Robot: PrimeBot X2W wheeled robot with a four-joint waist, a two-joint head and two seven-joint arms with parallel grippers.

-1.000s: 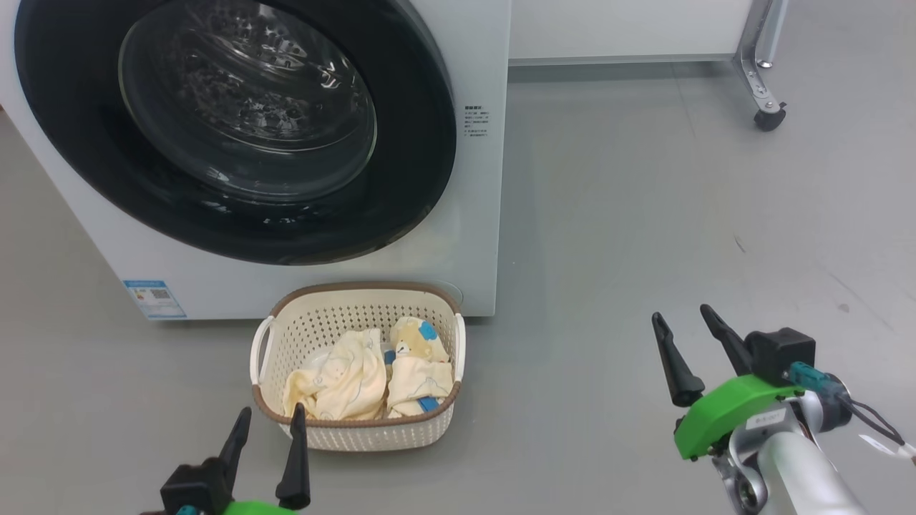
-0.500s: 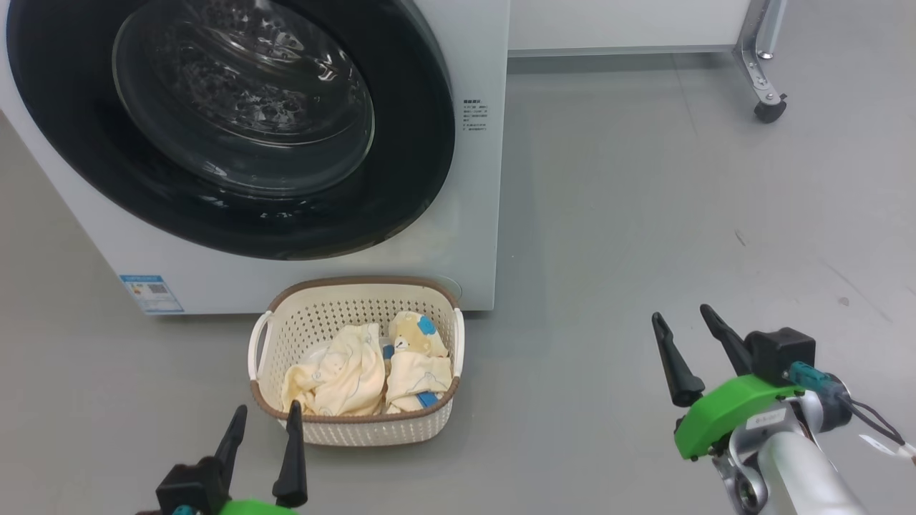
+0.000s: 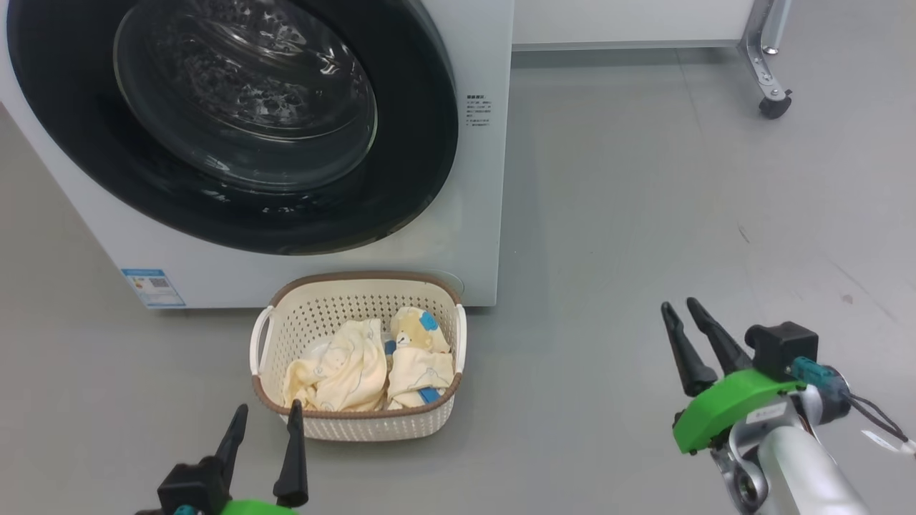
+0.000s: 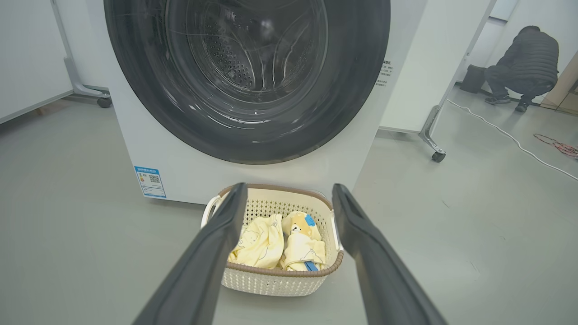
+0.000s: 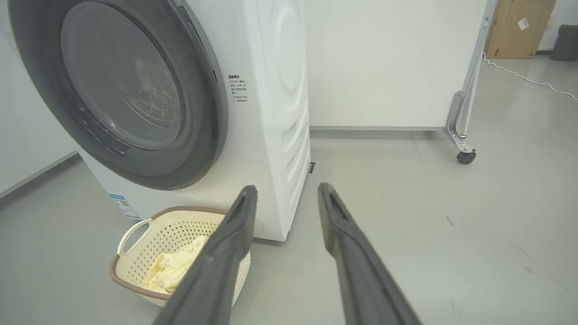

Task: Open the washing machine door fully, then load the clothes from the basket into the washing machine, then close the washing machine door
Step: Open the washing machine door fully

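Door (image 3: 236, 121) is slightly ajar on the machine (image 3: 479, 214), with the basket (image 3: 358, 277) of clothes (image 3: 368, 365) on the floor (image 3: 608, 214) right in front. Left gripper (image 3: 268, 406) gapes empty by the basket; right gripper (image 3: 680, 305) is parted, empty, well off right. I'd hook the door's rim edge, then swing it fully wide.

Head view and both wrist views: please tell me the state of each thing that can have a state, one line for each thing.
washing machine door: slightly ajar, its right edge just off the machine front.
basket: upright on the floor before the machine, holding clothes.
clothes: crumpled inside the basket, none loaded yet.
left gripper: open, empty, just in front of the basket.
right gripper: open, empty, over bare floor, away from the basket.
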